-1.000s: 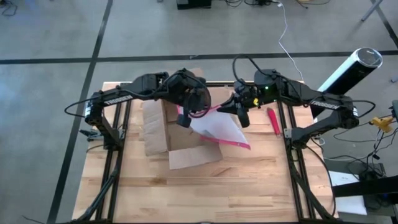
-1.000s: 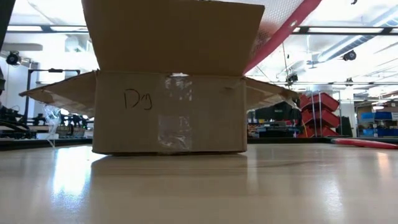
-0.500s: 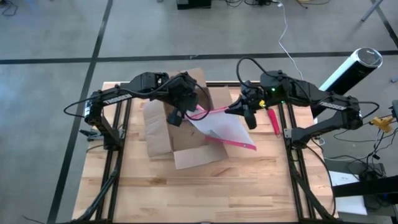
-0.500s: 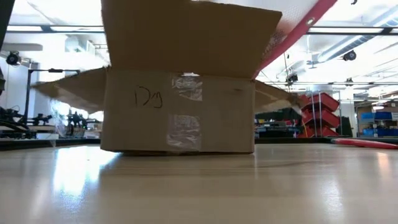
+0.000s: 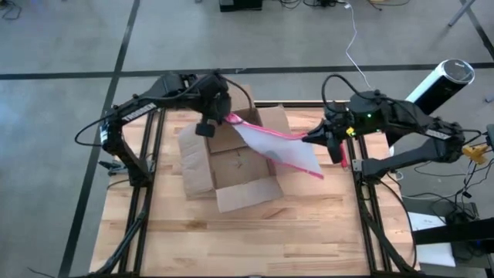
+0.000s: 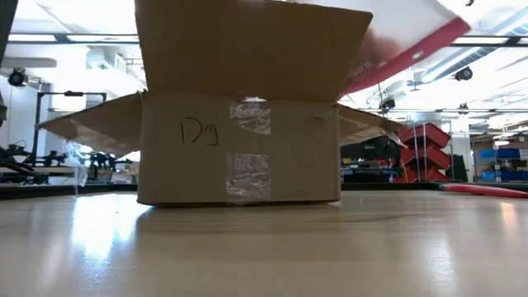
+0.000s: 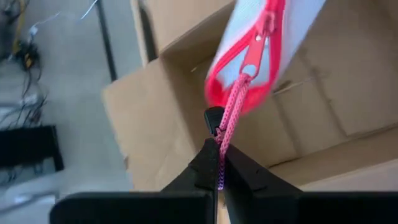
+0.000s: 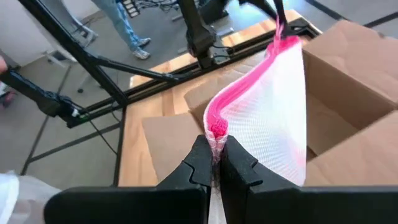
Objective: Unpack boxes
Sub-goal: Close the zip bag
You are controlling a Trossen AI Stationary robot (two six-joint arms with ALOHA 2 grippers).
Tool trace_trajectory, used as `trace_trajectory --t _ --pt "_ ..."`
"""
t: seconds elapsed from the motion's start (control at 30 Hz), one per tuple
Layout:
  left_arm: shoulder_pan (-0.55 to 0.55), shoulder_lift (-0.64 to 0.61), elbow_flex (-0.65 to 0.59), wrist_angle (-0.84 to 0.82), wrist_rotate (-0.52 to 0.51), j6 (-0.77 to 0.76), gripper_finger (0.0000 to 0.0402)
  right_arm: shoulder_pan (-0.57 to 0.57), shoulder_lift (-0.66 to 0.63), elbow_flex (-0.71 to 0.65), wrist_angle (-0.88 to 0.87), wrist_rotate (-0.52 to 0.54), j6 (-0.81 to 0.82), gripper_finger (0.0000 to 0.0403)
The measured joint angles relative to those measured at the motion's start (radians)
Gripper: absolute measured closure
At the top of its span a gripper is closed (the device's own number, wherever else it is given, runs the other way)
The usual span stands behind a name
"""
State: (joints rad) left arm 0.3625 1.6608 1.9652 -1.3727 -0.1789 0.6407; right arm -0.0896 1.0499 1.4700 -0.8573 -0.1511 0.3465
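High view: I've got the mesh zip pouch (image 5: 279, 144) stretched above the open cardboard box (image 5: 231, 162) mid-table — left gripper (image 5: 210, 122) pinching its pull cord (image 7: 229, 127); right gripper (image 5: 323, 137) clamping the opposite corner — presumably to lift it clear.

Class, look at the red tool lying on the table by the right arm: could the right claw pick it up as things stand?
Probably not yet. The red tool lies just beside the right claw, but that claw is shut on the pouch, which the left claw holds too.

I see the box (image 5: 231, 162) near the table's (image 5: 231, 247) far edge, the pouch (image 5: 278, 143) above its right flap.
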Motion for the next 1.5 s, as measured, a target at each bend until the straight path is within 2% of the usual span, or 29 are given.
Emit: trace_trajectory --t 0.23,0.47,0.63,0.87,1.2,1.33,1.5 --pt "0.089 -0.047 0.000 -0.004 -0.022 -0.003 0.0402 0.000 -0.022 0.000 -0.110 0.045 0.003 0.0403" --pt "0.139 -0.080 0.000 0.000 -0.018 -0.017 0.0402 0.000 -0.021 0.000 -0.136 0.060 -0.006 0.0403" --pt "0.140 -0.080 0.000 0.010 -0.020 -0.018 0.0402 0.000 -0.035 0.000 -0.086 0.127 -0.020 0.0403" --pt "0.138 -0.080 0.000 0.123 -0.010 -0.026 0.0402 0.000 -0.058 0.000 0.036 0.223 -0.069 0.0403" --pt "0.122 -0.079 0.000 0.277 0.117 -0.124 0.0401 0.000 -0.088 0.000 0.037 0.334 -0.081 0.0403" --pt "0.123 -0.079 0.000 0.286 0.117 -0.131 0.0394 0.000 -0.114 0.000 0.009 0.336 -0.076 0.0403" --pt "0.123 -0.080 0.000 0.281 0.118 -0.128 0.0362 0.000 -0.173 0.000 -0.143 0.327 -0.013 0.0403"
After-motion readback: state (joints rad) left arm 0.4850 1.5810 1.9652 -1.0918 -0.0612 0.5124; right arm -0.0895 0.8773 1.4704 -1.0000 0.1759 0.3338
